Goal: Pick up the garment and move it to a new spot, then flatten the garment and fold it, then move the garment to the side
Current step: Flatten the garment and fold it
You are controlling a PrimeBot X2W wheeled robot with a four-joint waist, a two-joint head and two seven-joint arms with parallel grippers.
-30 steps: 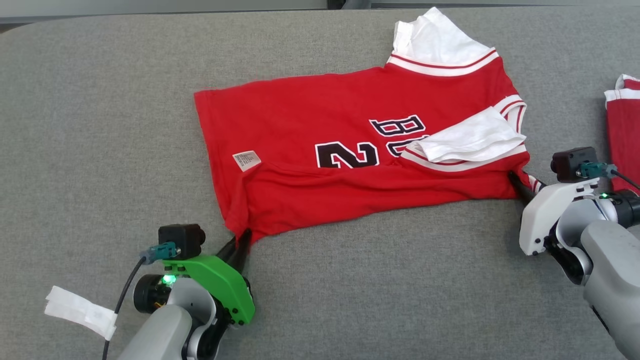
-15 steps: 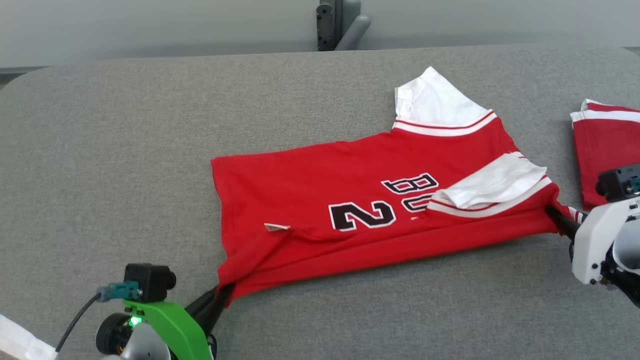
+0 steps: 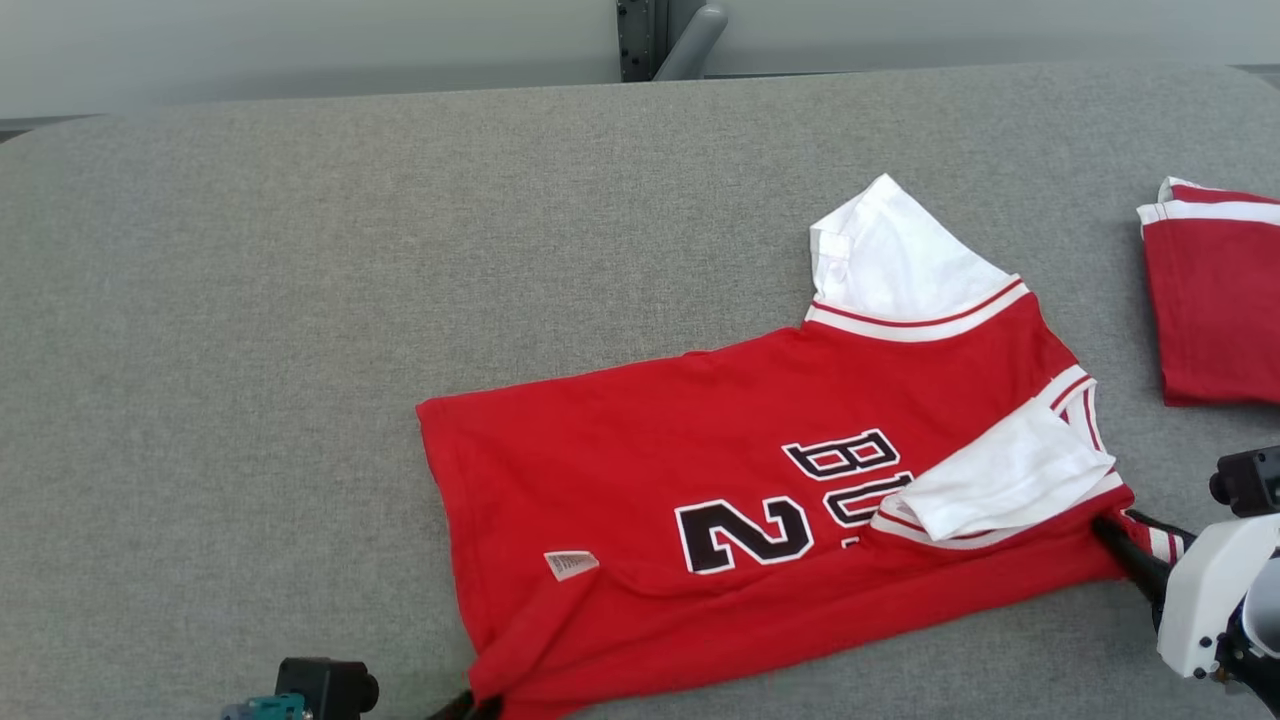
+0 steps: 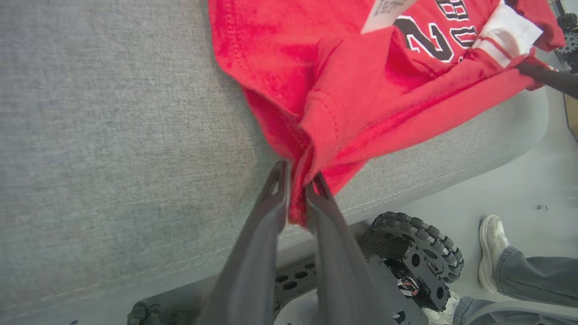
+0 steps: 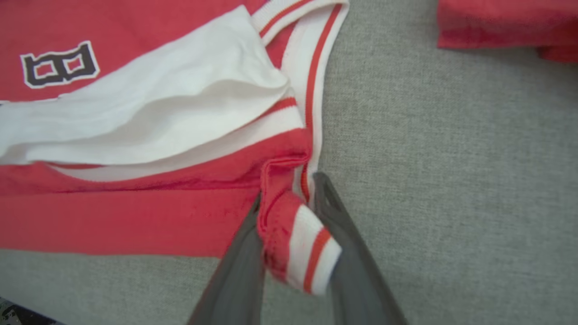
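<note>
The garment (image 3: pixel 720 470) had slid closer to the near edge of the table (image 3: pixel 300 250) than half a second earlier, lying partly folded over. The left end effector (image 4: pixel 298 171) clamped its hem corner at that edge; the right end effector (image 5: pixel 289 189) clamped its striped trim corner.
</note>
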